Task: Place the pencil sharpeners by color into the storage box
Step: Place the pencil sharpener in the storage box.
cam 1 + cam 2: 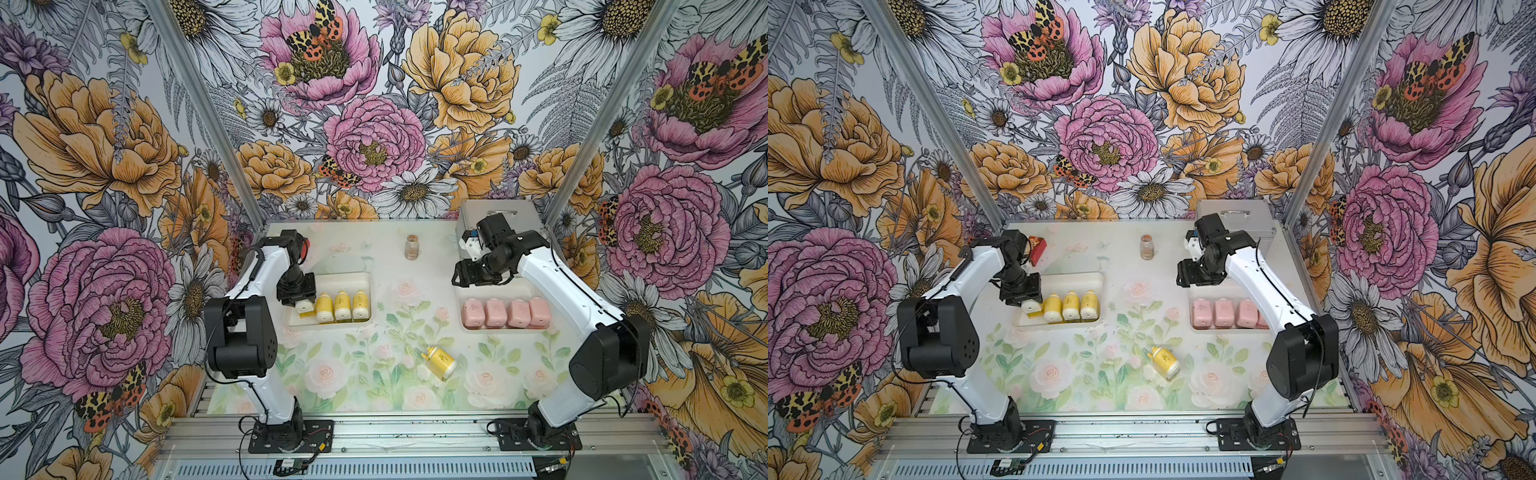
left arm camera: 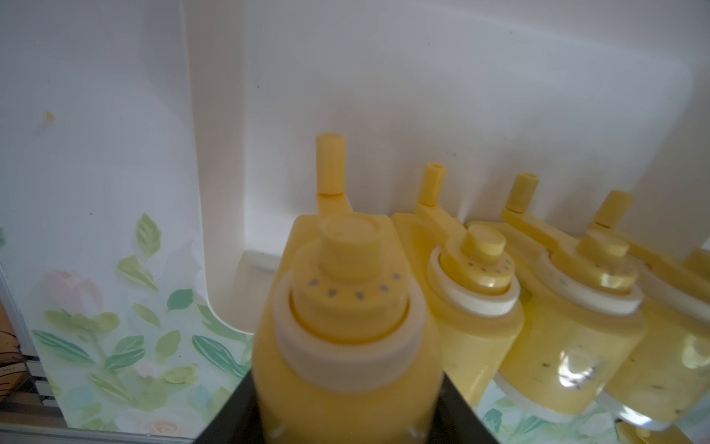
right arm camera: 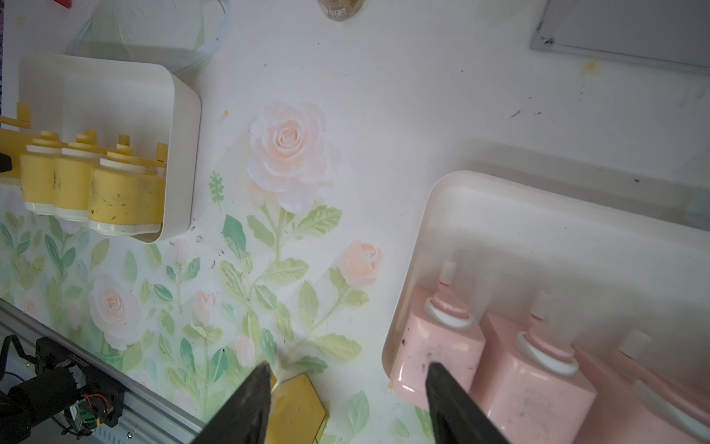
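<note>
At the far left corner a red carton stands behind the left arm; its print is too small to read. The left gripper is clamped on a yellow sharpener, which is held above the left end of the left storage box, a white tray. In the left wrist view a ring of small grey dots runs around this sharpener's neck above its white collar, and no lettering can be made out. Just beside it, three more yellow sharpeners lie side by side in the same box, touching one another, crank handles toward the far wall. Further back, near the middle of the floral table, a small clear jar with brown contents stands upright; its label is unreadable. Nearer the front, a fifth yellow sharpener lies tilted on the table between the two boxes, with a faint printed mark on its side that is too small to read. The right gripper hangs over the left edge of the right storage box, fingers apart with nothing between them. Four pink sharpeners fill that box in a row. A grey metal case stands behind it.
</note>
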`<state>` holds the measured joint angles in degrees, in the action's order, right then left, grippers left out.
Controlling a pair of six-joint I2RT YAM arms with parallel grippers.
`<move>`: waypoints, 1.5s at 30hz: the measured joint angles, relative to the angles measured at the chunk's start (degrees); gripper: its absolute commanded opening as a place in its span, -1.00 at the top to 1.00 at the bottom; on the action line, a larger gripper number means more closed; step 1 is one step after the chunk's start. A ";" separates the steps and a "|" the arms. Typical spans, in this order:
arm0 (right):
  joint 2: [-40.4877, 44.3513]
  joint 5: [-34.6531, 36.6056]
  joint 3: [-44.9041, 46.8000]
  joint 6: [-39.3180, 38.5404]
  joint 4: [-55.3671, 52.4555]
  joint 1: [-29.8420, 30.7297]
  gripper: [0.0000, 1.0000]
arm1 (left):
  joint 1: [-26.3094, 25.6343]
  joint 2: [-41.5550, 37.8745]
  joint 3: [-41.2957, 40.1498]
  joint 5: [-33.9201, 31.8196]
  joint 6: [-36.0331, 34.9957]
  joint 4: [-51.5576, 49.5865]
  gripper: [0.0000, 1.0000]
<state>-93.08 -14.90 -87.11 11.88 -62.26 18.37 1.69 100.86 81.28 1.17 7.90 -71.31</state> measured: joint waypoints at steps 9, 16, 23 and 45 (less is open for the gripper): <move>-0.11 -0.04 -0.09 0.00 0.00 0.11 -0.32 | 0.04 1.88 -2.56 0.48 -0.02 1.49 0.18; -0.52 -0.22 -0.24 0.00 0.00 0.22 -0.32 | 0.04 2.36 -2.56 0.74 -0.46 2.62 0.18; -0.55 -0.20 -0.24 0.00 0.02 0.22 -0.32 | 0.04 5.22 -2.49 0.90 -0.98 2.43 0.18; -0.85 -0.24 -0.24 0.00 0.02 0.85 -0.32 | 0.04 3.41 -3.02 0.85 -1.05 2.60 0.16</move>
<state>-93.93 -15.14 -87.35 11.88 -62.24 19.22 1.74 104.27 78.26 2.02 6.85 -68.71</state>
